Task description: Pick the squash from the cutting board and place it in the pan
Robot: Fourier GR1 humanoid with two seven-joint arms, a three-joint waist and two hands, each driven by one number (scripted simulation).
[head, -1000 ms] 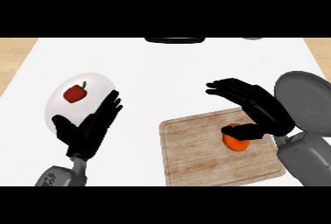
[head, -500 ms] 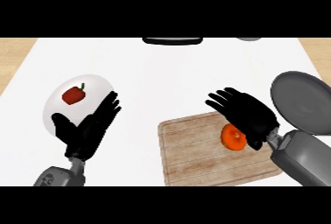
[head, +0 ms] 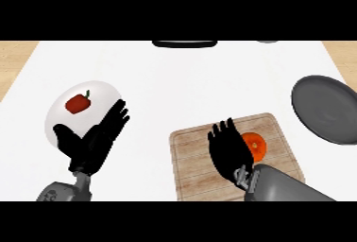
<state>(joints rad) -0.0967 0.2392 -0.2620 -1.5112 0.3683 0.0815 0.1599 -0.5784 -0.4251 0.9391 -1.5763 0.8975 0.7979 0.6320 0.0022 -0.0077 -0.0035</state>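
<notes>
Head view: right hand (head: 229, 152), fingers straight, moves above the cutting board (head: 202, 165) beside the orange squash (head: 255, 144) (lower right); pan (head: 327, 108) at right edge; left hand (head: 94, 139) relaxed, lower left.

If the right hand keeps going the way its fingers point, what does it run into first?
The right hand points up the view, along the cutting board, with the squash beside it to the right. It would probably pass the squash and cross the board's far edge onto bare counter, though height is unclear.

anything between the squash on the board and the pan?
Nothing visible. The squash lies on the cutting board beside the right robot hand; the pan sits off the board's upper right corner, with only bare counter between them.
</notes>
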